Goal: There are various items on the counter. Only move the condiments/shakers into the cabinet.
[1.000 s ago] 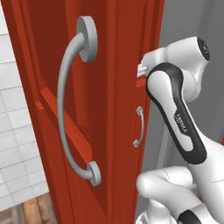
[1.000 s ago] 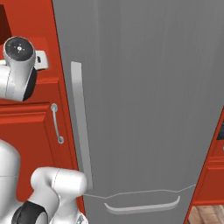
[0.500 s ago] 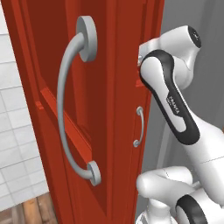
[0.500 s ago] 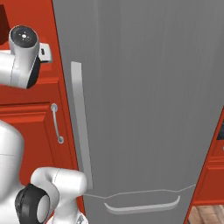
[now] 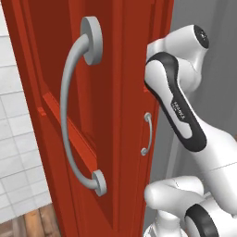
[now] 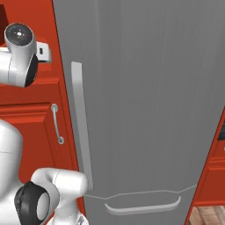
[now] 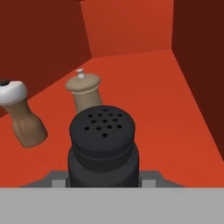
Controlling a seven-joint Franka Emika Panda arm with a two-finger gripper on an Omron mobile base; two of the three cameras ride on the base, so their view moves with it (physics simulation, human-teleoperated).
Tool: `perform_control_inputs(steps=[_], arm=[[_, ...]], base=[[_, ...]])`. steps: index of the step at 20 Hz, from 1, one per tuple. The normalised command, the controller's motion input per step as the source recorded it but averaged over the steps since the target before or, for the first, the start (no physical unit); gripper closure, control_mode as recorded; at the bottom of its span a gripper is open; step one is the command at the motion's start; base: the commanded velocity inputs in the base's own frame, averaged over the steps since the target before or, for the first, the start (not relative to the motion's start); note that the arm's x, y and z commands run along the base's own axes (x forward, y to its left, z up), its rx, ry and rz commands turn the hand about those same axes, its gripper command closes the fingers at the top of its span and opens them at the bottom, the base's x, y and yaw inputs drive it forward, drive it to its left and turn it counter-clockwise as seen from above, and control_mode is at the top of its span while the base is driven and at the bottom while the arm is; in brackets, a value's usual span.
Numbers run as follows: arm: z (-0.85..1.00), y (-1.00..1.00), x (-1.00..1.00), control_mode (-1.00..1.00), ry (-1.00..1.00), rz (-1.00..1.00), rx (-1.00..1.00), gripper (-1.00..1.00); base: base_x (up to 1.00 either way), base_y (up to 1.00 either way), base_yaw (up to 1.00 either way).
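A: Quick q, what's at the gripper [image 7: 104, 183]?
B: Dark squat shaker [image 7: 103, 146] w/ a round, perforated top, seen in the hand view. It's btwn the two fingertips, one at each side, so the gripper's closed on it. Holes face the cam.
A: Where's that, approx?
B: Inside the cabinet, over the flat red shelf [image 7: 144, 118], red walls L & R plus a back wall. Can't tell if the shaker's base touches the shelf.
A: And the other condiments?
B: Two, both upright on the shelf. Tan wooden mill-shaped shaker [image 7: 85, 89] w/ a small pale metal knob on its lid; it's just behind the dark one, lower part hidden by it. Brown wooden shaker [image 7: 27, 124] w/ a white ball top & dark tip is at the view's left, apart from both.
A: Base cams?
B: L base view: big red raised-panel door [image 5: 111, 139] w/ a long curved grey metal handle [image 5: 65, 106], arm [image 5: 185, 115] to the right of it, its far end reaching behind the door's edge. R base view: tall grey fridge [image 6: 140, 96] w/ a long upright light-grey handle [image 6: 80, 118], arm's upper end at the left, in front of red cabinetry [image 6: 30, 96].
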Motion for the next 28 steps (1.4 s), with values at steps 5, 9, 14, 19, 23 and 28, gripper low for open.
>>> perform_control_inputs(steps=[5,9,14,19,23,28], arm=[[0.0,0.0,0.4,-1.0,-0.03,0.0,-0.03,1.0],[0.0,0.0,0.46,-1.0,0.0,-0.01,-0.04,1.0],[0.01,0.08,0.19,-1.0,0.0,-0.02,-0.08,1.0],[0.0,0.27,0.0,-1.0,0.0,-0.01,-0.17,1.0],[0.01,0.3,0.0,-1.0,0.0,-0.02,-0.14,1.0],[0.02,0.39,0.0,-1.0,0.0,-0.01,-0.13,1.0]], base=[[0.0,0.0,0.0],[0.0,0.0,0.0],[0.0,0.0,0.0],[0.0,0.0,0.0],[0.0,0.0,0.0],[0.0,0.0,0.0]])
